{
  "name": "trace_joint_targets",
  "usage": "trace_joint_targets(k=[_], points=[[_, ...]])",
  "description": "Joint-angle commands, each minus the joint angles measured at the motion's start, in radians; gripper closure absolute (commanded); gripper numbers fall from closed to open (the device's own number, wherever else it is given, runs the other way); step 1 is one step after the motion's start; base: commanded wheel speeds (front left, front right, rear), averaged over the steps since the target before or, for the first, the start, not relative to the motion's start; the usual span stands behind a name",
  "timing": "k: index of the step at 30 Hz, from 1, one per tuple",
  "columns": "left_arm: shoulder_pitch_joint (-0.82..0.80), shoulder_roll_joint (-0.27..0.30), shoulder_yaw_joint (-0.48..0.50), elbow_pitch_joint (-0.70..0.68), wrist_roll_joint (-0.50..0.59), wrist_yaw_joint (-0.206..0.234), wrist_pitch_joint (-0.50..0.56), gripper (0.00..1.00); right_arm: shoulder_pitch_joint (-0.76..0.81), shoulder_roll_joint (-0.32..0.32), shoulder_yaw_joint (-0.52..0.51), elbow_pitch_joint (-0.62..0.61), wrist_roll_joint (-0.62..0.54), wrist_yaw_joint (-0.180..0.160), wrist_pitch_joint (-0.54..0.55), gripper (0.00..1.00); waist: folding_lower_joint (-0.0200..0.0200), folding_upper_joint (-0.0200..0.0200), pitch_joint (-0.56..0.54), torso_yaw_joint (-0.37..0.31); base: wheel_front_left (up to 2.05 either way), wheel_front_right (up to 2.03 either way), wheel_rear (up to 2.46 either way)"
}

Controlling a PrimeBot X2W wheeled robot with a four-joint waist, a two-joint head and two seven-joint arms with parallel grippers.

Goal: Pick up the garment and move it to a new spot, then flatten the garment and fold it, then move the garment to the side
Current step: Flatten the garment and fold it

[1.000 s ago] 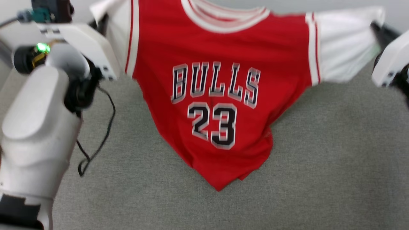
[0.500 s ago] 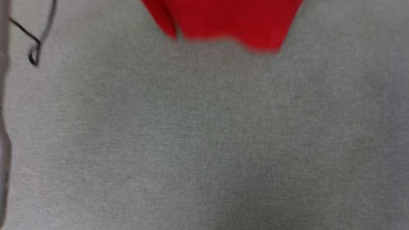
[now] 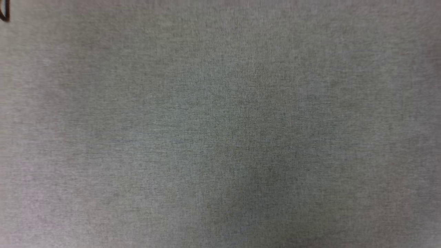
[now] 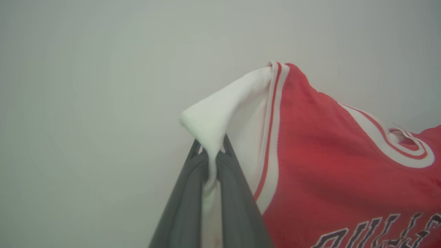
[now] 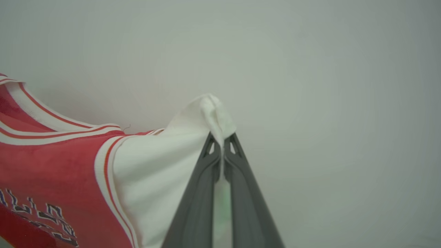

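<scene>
The garment (image 4: 330, 165), a red jersey with white-and-red striped trim and dark lettering, hangs spread between my two grippers. My left gripper (image 4: 213, 156) is shut on a white corner of the garment, which sticks up past the fingertips. My right gripper (image 5: 222, 143) is shut on the opposite white corner of the garment (image 5: 55, 172). In both wrist views the jersey is lifted in front of a plain pale wall. In the head view there is grey cloth surface (image 3: 220, 124) and the jersey is out of that view.
A loop of black cable (image 3: 4, 15) shows at the head view's upper left corner. The grey cloth surface stretches across that whole view. A pale blank wall (image 5: 327, 86) stands behind both grippers.
The head camera has tilted down: the jersey and both arms slid up and out of its picture, leaving grey surface.
</scene>
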Motion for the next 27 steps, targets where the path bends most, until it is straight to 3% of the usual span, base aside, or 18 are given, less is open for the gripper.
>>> trace_joint_targets(k=[1,9,15,23,27], points=[[0.018,-0.005,0.004,0.008,-0.007,-0.002,-0.011,1.0,0.011,0.001,0.007,0.007,0.009,-0.001,-0.007,1.0,-0.0002,0.0,0.029,-0.004,0.0,0.0,0.0],[0.094,-0.03,0.02,0.076,-0.053,-0.034,-0.052,1.0,0.097,0.008,0.072,0.047,0.078,-0.001,-0.021,1.0,-0.0002,0.0,0.057,-0.002,0.0,0.0,0.0],[0.258,-0.026,0.018,0.086,-0.087,-0.072,-0.077,1.0,0.274,-0.008,0.107,-0.006,0.166,-0.001,-0.04,1.0,-0.0002,0.0,-0.027,-0.003,0.0,0.0,0.0],[0.643,-0.011,0.06,-0.029,-0.149,-0.087,-0.097,1.0,0.676,-0.064,0.125,-0.176,0.304,-0.001,-0.011,1.0,-0.0002,0.0,-0.225,0.003,0.0,0.0,0.0],[0.868,-0.015,0.081,-0.119,-0.165,-0.058,-0.099,1.0,0.924,-0.062,0.07,-0.295,0.322,-0.001,0.024,1.0,-0.0002,0.0,-0.322,0.009,0.0,0.0,0.0]])
